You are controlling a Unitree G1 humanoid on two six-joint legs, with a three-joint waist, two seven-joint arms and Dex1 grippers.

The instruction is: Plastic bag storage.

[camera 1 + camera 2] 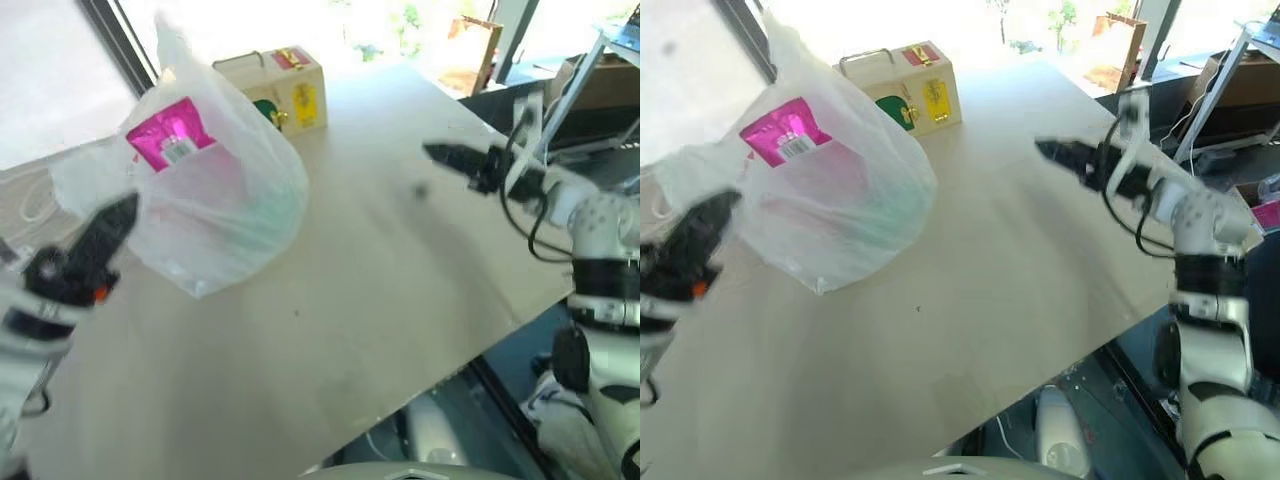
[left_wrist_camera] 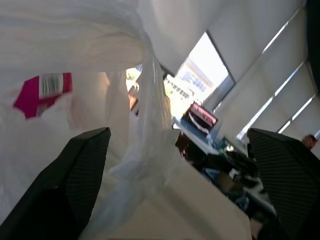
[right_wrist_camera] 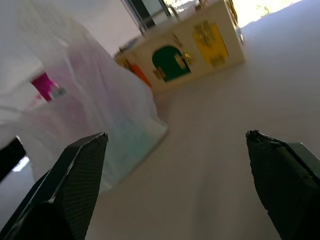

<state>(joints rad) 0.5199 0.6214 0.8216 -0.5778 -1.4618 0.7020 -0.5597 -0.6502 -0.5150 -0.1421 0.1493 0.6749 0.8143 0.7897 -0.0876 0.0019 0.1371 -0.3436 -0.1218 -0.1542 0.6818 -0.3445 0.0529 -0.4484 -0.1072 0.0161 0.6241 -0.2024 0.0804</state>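
Observation:
The plastic bag (image 1: pixel 215 200), translucent white and crinkly, stands puffed up on the left part of the pale table (image 1: pixel 380 280). A magenta packet (image 1: pixel 170 135) shows through its wall. My left gripper (image 1: pixel 120 215) hovers close to the bag's near left side and is open. In the left wrist view its fingers (image 2: pixel 80 170) stand wide apart, with a fold of the bag (image 2: pixel 145 125) just ahead of the gap. My right gripper (image 1: pixel 440 155) hangs open over the table's right side, well clear of the bag. Its wrist view looks across bare table at the bag (image 3: pixel 100 115).
A wooden box (image 1: pixel 280 90) with coloured doors and latches stands right behind the bag. The table's right edge (image 1: pixel 520 310) runs diagonally below my right arm. Furniture and cables (image 1: pixel 590 90) lie beyond it.

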